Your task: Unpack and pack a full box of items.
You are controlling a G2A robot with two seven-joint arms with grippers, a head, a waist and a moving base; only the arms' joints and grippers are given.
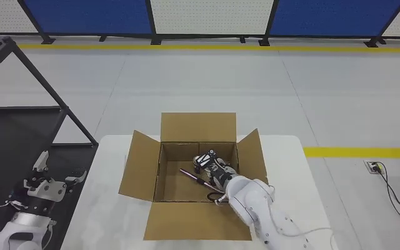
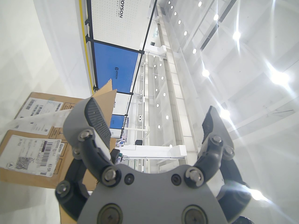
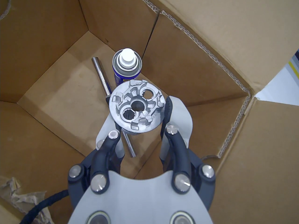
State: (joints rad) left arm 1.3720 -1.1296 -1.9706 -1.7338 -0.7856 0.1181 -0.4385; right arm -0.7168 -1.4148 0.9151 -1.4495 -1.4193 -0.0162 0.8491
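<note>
An open cardboard box stands on the white table. My right gripper is down inside it, near the right wall. In the right wrist view this gripper is shut on a grey cast-metal disc with round holes, held above the box floor. Under it a blue spray can with a white cap stands upright beside a shiny metal rod lying on the floor. My left gripper is off the table's left edge, open and holding nothing; the box's labelled side is beside it.
Crumpled brown paper lies by the box's near edge. A black metal frame stands left of the table. All the box's flaps are folded outward, and bare table surrounds it.
</note>
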